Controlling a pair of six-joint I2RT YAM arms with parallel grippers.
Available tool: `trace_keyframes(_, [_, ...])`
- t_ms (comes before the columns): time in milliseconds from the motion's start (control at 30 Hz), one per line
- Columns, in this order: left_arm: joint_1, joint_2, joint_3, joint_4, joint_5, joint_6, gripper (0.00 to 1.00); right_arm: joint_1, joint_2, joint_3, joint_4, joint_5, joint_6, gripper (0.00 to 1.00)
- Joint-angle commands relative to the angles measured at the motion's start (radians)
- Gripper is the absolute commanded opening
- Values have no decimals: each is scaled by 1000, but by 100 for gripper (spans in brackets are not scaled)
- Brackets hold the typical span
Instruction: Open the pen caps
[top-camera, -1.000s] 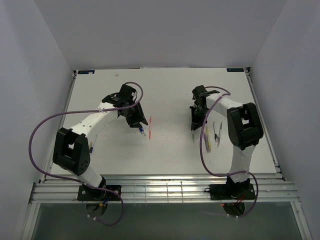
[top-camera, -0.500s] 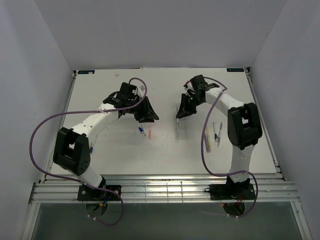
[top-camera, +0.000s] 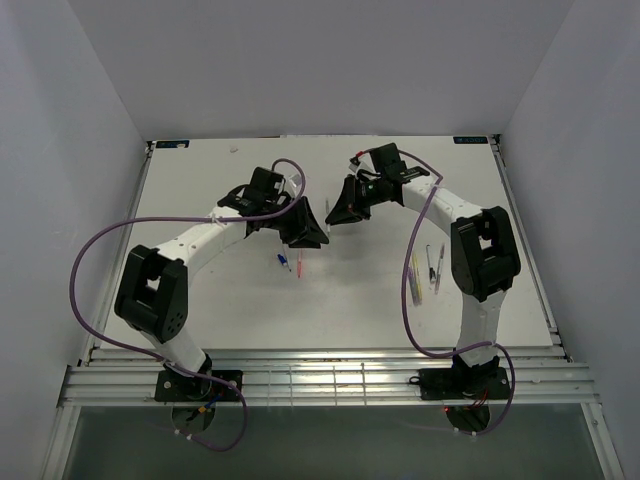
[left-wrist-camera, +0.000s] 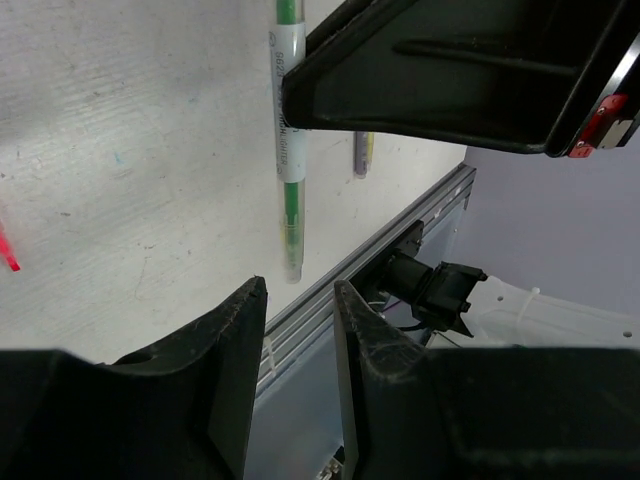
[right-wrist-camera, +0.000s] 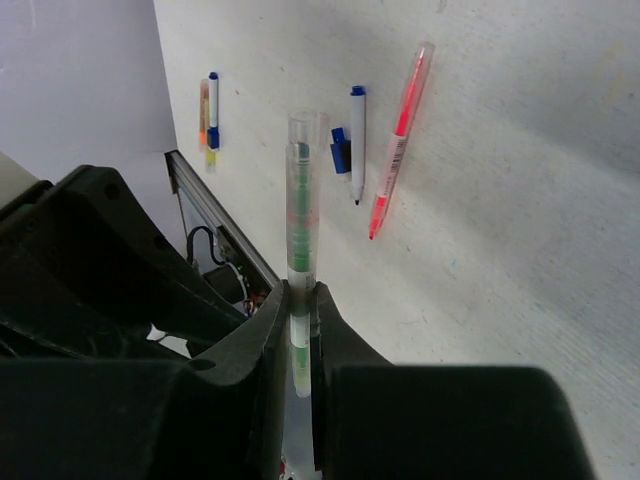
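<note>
Both grippers have closed in over mid-table since the earlier frames: the right gripper (right-wrist-camera: 300, 292) has swung left, away from the pens at the right edge, and the left gripper (left-wrist-camera: 298, 292) has shifted right to meet it. Right fingers (right-wrist-camera: 262, 335) are clamped on a green pen (right-wrist-camera: 298, 215), which projects past their tips with its clear cap (right-wrist-camera: 303, 135) on the free end. Left fingers (left-wrist-camera: 235, 335) stand narrowly apart, nothing between them, with their tips near the capped end. Below, on the table (top-camera: 220, 180), a red pen (right-wrist-camera: 400, 140) lies beside a blue pen (right-wrist-camera: 357, 140), with a blue cap (right-wrist-camera: 340, 150) just beside that. Well to the right lie a yellow pen (top-camera: 415, 282) and three other pens (top-camera: 433, 266).
</note>
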Motion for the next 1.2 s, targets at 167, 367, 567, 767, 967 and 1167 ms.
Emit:
trace_keyframes(167, [-20, 7, 22, 28, 46, 7, 43, 19, -38, 26, 95, -57, 71, 8])
trace_keyframes(367, [-29, 16, 19, 26, 44, 7, 43, 30, -39, 23, 113, -60, 93, 8])
trace_keyframes(567, [-29, 18, 28, 23, 29, 10, 39, 33, -44, 20, 115, -64, 100, 8])
trace_keyframes(767, [-29, 22, 29, 14, 44, 12, 17, 34, -45, 9, 133, -69, 113, 8])
trace_keyframes(967, [-29, 13, 32, -9, 21, 28, 6, 42, -28, 14, 124, -103, 101, 33])
trace_keyframes(1167, [-29, 19, 41, -21, 15, 35, 0, 65, -33, -18, 133, -124, 90, 36])
